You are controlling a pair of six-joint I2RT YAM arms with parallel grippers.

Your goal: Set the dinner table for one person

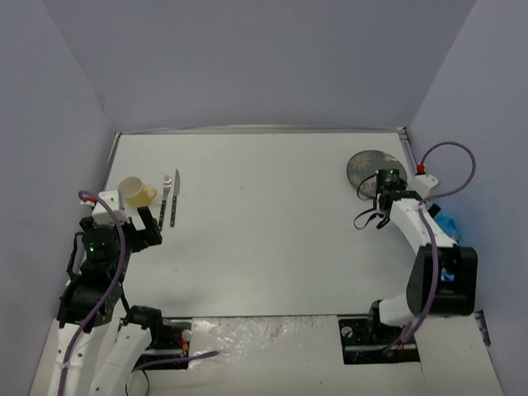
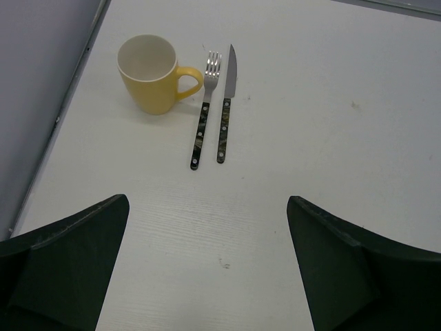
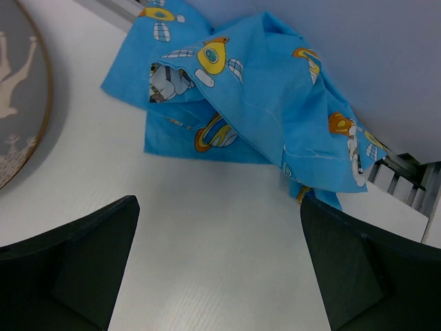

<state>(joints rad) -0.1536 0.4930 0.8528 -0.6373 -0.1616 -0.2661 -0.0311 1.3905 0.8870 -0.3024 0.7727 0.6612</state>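
The white dinner table (image 1: pixel 264 247) carries a yellow mug (image 1: pixel 134 192), a fork (image 1: pixel 166 198) and a knife (image 1: pixel 176 198) side by side at the far left. In the left wrist view the mug (image 2: pixel 148 72), fork (image 2: pixel 204 110) and knife (image 2: pixel 227 103) lie ahead of the fingers. My left gripper (image 1: pixel 142 231) is open and empty, just near of the mug. A grey plate (image 1: pixel 371 167) sits at the far right. My right gripper (image 1: pixel 384 206) is open and empty above bare table (image 3: pixel 207 227), next to the plate (image 3: pixel 21 103).
A crumpled blue space-print cloth placemat (image 3: pixel 262 89) lies at the right table edge, mostly hidden behind the right arm in the top view (image 1: pixel 446 223). Purple walls close in the table on three sides. A metal rim (image 2: pixel 76 76) runs along the left edge.
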